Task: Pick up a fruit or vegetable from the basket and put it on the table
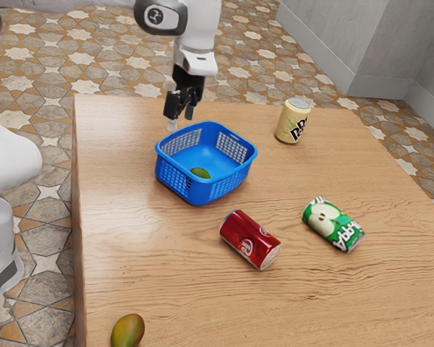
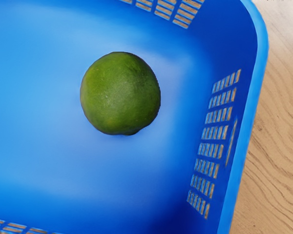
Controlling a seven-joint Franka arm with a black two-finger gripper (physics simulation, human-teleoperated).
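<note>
Jaws: apart, gripping nothing; gripper (image 1: 181, 120) raised near the basket (image 1: 232, 185). Green fruit (image 2: 120, 93): one, on the basket's floor. Red can (image 1: 247, 237), green can (image 1: 331, 223): lying on the table (image 1: 166, 275). Yellow can (image 1: 292, 123): upright. Mango (image 1: 128, 331): one, well apart.

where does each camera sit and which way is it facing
Exterior view: beside the arm, looking down across the table; the arm and its open gripper show.
Wrist view: mounted at the arm's end, looking down into the basket.
Shared: the basket, the green fruit inside it and part of the table.
</note>
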